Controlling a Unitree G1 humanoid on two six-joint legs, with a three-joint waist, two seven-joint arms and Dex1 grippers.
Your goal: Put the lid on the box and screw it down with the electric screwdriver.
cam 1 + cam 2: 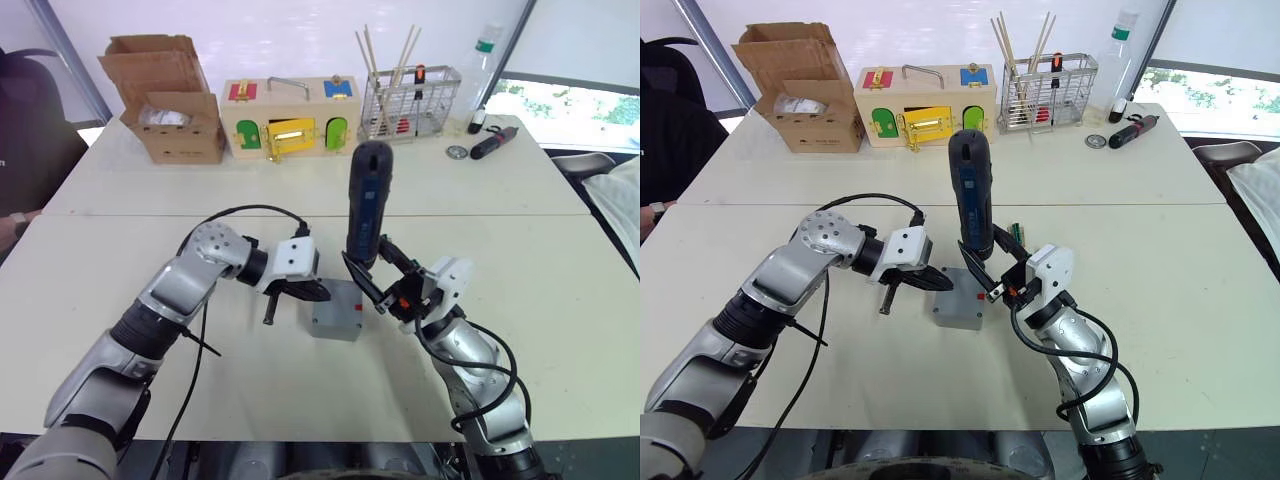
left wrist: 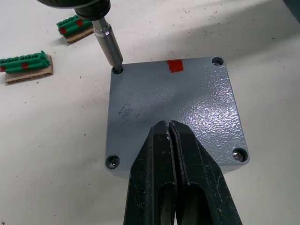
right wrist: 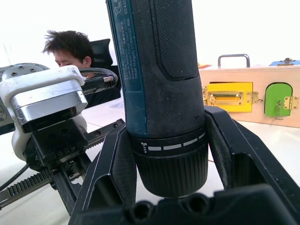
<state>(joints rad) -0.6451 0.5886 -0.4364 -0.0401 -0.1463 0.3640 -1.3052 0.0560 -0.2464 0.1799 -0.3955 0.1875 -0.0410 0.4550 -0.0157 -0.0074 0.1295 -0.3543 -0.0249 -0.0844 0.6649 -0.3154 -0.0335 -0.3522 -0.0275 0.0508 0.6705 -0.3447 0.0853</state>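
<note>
The grey lid (image 2: 173, 110) lies on the grey box (image 1: 338, 312) in the middle of the near table; a red mark sits at one edge. My right gripper (image 1: 385, 280) is shut on the electric screwdriver (image 1: 366, 203), which stands upright with its metal bit (image 2: 108, 44) in a corner screw hole of the lid. My left gripper (image 2: 169, 140) is shut, its fingertips resting over the lid's near edge on the left side of the box. Screw heads show in the other three corners of the lid.
Two green terminal strips (image 2: 26, 65) lie on the table beside the box. Along the far edge stand a cardboard box (image 1: 170, 100), a wooden box with coloured doors (image 1: 290, 118) and a wire basket (image 1: 410, 100). A black-and-red tool (image 1: 494, 142) lies at the back right. A person (image 3: 70, 47) sits beyond.
</note>
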